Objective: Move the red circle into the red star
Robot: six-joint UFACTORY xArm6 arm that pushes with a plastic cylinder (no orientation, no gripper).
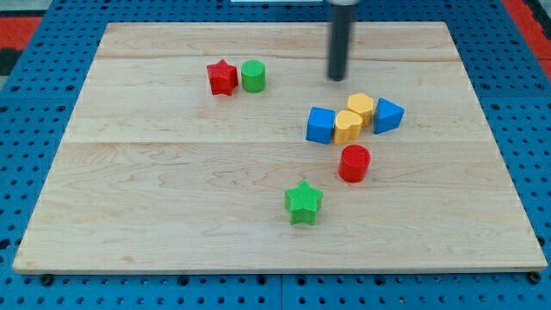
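Note:
The red circle [354, 163] stands right of the board's middle, just below a cluster of blue and yellow blocks. The red star [222, 77] sits at the upper left, touching a green circle [253, 76] on its right. My tip [337, 77] rests on the board near the view's top, above the cluster and well to the right of the red star. It touches no block.
A blue cube [321, 125], two yellow blocks [348, 127] [361, 108] and a blue triangle-like block [387, 114] are bunched together between my tip and the red circle. A green star [303, 202] lies lower middle. The wooden board [172, 189] lies on a blue pegboard.

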